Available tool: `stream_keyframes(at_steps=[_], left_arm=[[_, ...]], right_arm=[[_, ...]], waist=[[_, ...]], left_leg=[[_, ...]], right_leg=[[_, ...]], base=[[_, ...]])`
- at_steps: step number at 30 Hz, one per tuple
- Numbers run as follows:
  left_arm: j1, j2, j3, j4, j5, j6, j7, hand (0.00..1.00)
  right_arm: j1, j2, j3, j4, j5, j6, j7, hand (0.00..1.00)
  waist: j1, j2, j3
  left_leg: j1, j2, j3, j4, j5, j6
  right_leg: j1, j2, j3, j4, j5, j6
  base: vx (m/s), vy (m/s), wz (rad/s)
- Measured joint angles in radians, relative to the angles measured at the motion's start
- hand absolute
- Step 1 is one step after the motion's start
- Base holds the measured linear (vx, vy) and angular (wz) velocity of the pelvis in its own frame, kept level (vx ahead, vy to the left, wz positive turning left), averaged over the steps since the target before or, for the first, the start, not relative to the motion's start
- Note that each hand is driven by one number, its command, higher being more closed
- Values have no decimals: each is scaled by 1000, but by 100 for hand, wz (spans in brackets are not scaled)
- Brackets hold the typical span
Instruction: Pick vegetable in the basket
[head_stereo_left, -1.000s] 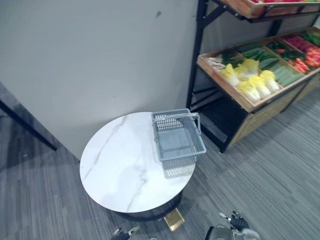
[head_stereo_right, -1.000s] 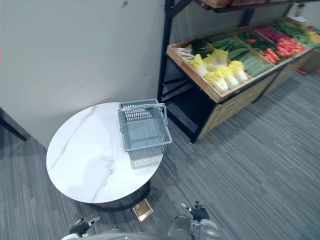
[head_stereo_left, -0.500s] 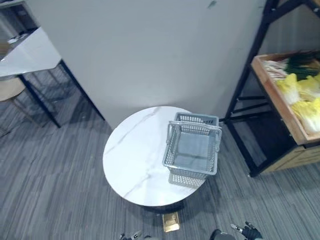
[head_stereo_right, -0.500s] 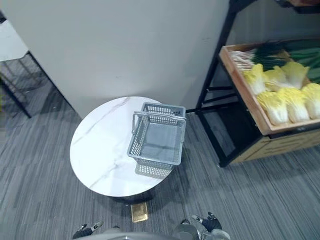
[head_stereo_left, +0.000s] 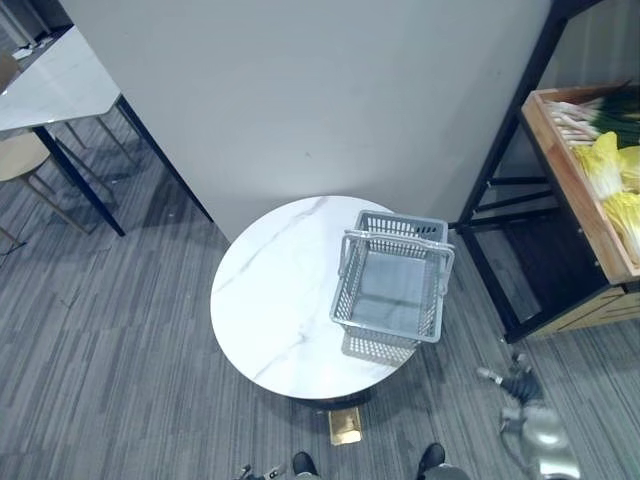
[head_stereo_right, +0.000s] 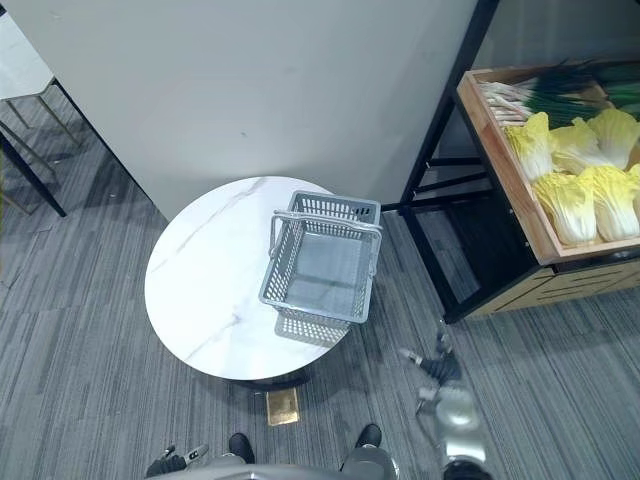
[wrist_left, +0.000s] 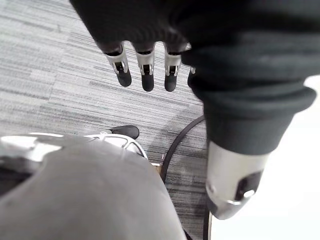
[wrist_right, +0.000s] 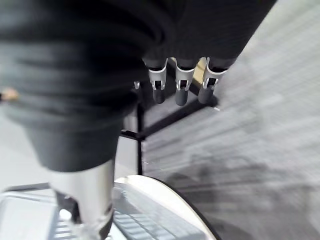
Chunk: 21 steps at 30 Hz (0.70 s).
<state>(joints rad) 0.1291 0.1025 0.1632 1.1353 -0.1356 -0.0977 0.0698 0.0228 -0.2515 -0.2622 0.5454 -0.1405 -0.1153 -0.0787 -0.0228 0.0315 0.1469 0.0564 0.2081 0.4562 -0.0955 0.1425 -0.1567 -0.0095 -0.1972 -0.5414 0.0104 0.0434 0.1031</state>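
Observation:
An empty grey plastic basket (head_stereo_left: 390, 290) stands on the right half of a round white marble table (head_stereo_left: 265, 300), its handle up. Pale yellow cabbages (head_stereo_right: 572, 190) and green onions (head_stereo_right: 560, 88) lie in a wooden crate (head_stereo_right: 520, 215) on a rack at the right. My right hand (head_stereo_right: 440, 368) hangs over the floor to the right of the table, between basket and rack. Its fingers (wrist_right: 180, 87) are straight and hold nothing. My left hand (head_stereo_right: 172, 462) is low at the near edge, and its fingers (wrist_left: 146, 72) are straight and empty too.
The crate sits on a black metal rack (head_stereo_left: 500, 190) beside a grey wall (head_stereo_left: 330, 100). A second white table (head_stereo_left: 50, 85) with a chair stands at the far left. A small gold block (head_stereo_left: 345, 428) lies by the round table's foot.
My right hand has risen from the near edge out over the floor to the right of the table. The camera has turned and shifted a lot; basket and table stay put.

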Motion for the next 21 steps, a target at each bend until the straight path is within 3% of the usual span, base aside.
stream_keyframes(at_steps=[3,7,10,17,21], left_arm=[[0,9,-23,-4,3,0,-8,0],[-2,32,-39,-6,4,0,-11,0],[-4,32,-40,-11,4,0,-14,0],[-28,26,-41,-28,1,5,-12,0],[-50,27,-40,-30,-15,7,-6,0]], right_arm=[[-29,-165,12,-165,-157,-6,-9,0],[-115,-279,115,-237,-264,-19,-27,0],[-211,-351,251,-261,-338,-35,-18,0],[-552,-366,504,-178,-360,-43,19,0],[-727,-371,559,-60,-360,-35,24,0]], waist=[[-1,2,-1],[-1,-27,3],[6,-27,5],[56,-24,45],[80,-27,75]], left_leg=[[-9,7,1,-4,-51,10],[-42,-10,2,-6,-59,16],[-70,-22,-4,-6,-58,18],[-124,-29,-41,0,-27,48],[-141,-32,-64,0,-19,57]], right_leg=[[-23,7,11,3,12,3],[-59,-5,33,-9,36,13],[-76,-14,43,-14,39,13],[-110,-12,33,-31,79,-6],[-109,-13,14,-34,82,-6]], base=[[-89,38,-10],[-109,47,-7],[-72,29,8],[33,-1,12],[66,1,18]])
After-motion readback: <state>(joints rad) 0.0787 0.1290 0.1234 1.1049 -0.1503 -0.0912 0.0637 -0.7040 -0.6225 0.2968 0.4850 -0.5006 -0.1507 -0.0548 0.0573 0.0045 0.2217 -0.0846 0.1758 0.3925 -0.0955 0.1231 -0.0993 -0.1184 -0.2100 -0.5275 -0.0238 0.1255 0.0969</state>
